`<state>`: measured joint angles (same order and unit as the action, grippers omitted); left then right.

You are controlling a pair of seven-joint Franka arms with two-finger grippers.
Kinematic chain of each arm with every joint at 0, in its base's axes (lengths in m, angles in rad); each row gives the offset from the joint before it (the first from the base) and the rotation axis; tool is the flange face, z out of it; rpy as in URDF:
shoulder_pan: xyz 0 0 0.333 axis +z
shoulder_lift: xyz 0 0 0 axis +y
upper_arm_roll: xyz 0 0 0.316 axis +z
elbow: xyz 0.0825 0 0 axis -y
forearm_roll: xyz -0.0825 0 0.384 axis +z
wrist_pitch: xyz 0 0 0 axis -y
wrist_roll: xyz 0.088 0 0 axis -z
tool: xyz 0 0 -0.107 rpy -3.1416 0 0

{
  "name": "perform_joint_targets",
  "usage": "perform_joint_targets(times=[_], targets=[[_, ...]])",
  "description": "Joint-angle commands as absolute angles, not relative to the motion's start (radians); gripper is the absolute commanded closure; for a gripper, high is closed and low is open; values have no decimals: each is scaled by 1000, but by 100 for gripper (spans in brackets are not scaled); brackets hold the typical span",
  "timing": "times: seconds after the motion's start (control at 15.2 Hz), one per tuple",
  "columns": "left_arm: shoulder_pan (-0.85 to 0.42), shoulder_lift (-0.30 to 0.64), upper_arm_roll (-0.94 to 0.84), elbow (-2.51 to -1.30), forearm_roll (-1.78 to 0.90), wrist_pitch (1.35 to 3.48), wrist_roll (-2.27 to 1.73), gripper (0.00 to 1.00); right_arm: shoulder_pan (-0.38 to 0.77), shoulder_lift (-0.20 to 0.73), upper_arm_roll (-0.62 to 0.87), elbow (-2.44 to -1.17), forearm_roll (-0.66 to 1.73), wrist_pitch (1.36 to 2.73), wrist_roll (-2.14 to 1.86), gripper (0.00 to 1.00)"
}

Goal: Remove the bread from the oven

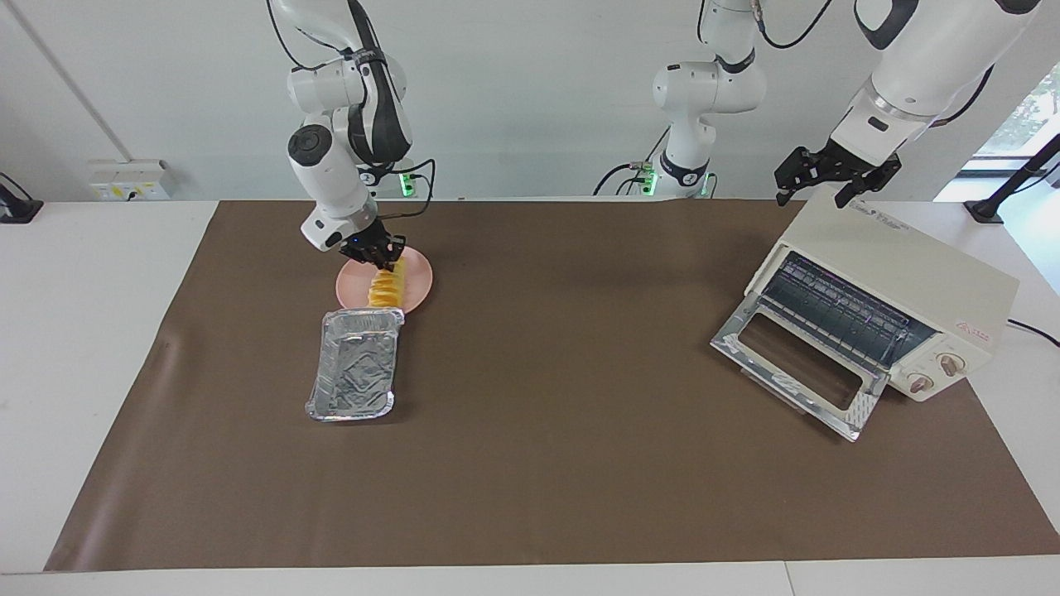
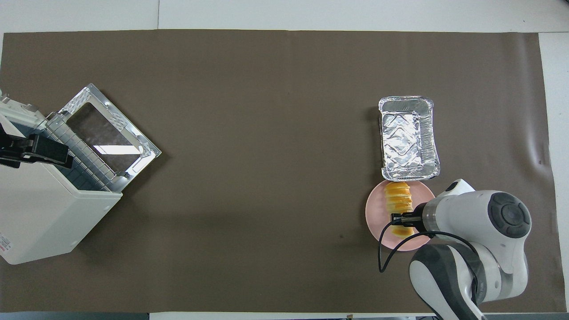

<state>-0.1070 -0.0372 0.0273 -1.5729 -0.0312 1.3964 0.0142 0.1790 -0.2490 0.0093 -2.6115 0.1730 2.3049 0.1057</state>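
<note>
Facing view, read from its one side to the other: the right gripper [image 1: 383, 252] is seen low over the pink plate [image 1: 414, 285], its fingers opening on the end of the bread [image 1: 384, 287] that lies nearer to the robots. The bread is laid lengthwise on the plate, and its other end is pointed at the foil tray [image 1: 354, 365], which is set just beside the plate and farther from the robots. Plate and tray are found toward the right arm's end of the table, on the brown mat [image 1: 546, 414]. The oven [image 1: 898, 306] is placed well apart from them, toward the left arm's end, with its drop door [image 1: 799, 364] folded down flat and its wire rack [image 1: 836, 319] shown bare. The left gripper [image 1: 836, 178] is held in the air over the top edge of the oven, where the left arm waits; its fingers are spread.

In the overhead view the bread [image 2: 398, 200] is seen across the middle of the plate [image 2: 375, 222], and the right gripper [image 2: 403, 218] is opening across its nearer end.
</note>
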Motion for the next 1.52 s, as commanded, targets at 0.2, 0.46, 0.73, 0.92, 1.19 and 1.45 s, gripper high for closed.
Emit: perform_joint_targets(times=[0.2, 0.46, 0.73, 0.92, 1.19, 1.45], targets=[[-97, -52, 20, -1591, -15, 1405, 15, 0, 89, -215, 8, -2297, 150, 2087, 115, 0], [-97, -52, 20, -1591, -15, 1405, 15, 0, 35, -187, 6, -2091, 48, 1939, 95, 0], [-97, -52, 20, -1591, -15, 1405, 14, 0, -32, -163, 5, -1926, 41, 1844, 19, 0], [-97, -52, 20, -1591, -15, 1405, 15, 0, -60, -82, 2, -1720, 40, 1647, -5, 0], [-97, -52, 18, -1591, -15, 1405, 15, 0, -89, -31, 2, -1597, 14, 1569, -5, 0], [-97, -52, 18, -1591, -15, 1405, 15, 0, -89, -31, 2, -1612, 6, 1594, -1, 0]])
